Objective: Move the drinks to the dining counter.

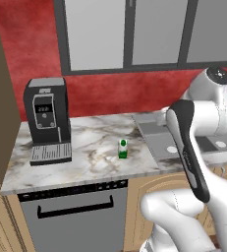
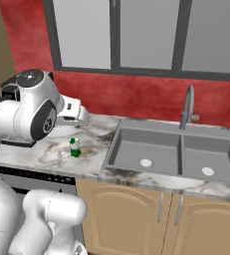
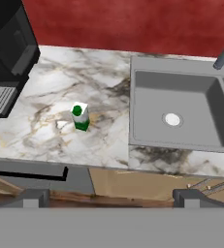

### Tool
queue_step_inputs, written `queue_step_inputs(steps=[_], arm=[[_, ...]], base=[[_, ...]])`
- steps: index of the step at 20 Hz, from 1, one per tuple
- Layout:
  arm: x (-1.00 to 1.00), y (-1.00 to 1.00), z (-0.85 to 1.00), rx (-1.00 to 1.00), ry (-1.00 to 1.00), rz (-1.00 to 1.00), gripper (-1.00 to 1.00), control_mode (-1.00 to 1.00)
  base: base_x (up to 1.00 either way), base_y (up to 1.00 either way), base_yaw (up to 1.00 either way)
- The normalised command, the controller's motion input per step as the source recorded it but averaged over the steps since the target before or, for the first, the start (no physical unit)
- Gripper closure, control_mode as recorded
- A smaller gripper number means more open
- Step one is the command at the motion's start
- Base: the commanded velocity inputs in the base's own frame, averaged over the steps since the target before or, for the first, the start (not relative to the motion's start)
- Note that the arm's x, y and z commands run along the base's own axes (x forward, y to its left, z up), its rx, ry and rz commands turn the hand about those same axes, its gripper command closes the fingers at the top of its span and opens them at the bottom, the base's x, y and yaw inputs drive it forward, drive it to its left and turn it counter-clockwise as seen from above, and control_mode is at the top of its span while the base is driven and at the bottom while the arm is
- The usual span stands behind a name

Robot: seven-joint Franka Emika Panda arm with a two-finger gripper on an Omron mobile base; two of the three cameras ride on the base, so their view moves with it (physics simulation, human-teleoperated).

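Light is even and fairly bright across all views, flat as in a render, with no glare. Shadows are faint: a soft dark patch lies on the worktop [image 3: 104, 92] beside the sink [image 3: 181, 109]. Edges look slightly soft and pixelated; no lens distortion shows.

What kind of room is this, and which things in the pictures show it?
Most likely a home kitchen. A marble worktop carries a black coffee machine and a double sink with a tap, above wooden cupboards. A small green-and-white carton stands upright on the worktop.
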Motion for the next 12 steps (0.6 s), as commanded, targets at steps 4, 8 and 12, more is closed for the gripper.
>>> queue_step_inputs(steps=[4,8,12], arm=[[0.1,0.36,-0.19,0.0,0.23,0.0,-1.0,-1.0],[0.25,0.35,-0.09,0.0,0.25,0.0,-1.0,-1.0],[0.15,0.23,-0.06,0.0,0.16,0.0,-1.0,-1.0]], base=[[0.0,0.0,0.0],[0.0,0.0,0.0],[0.0,0.0,0.0]])
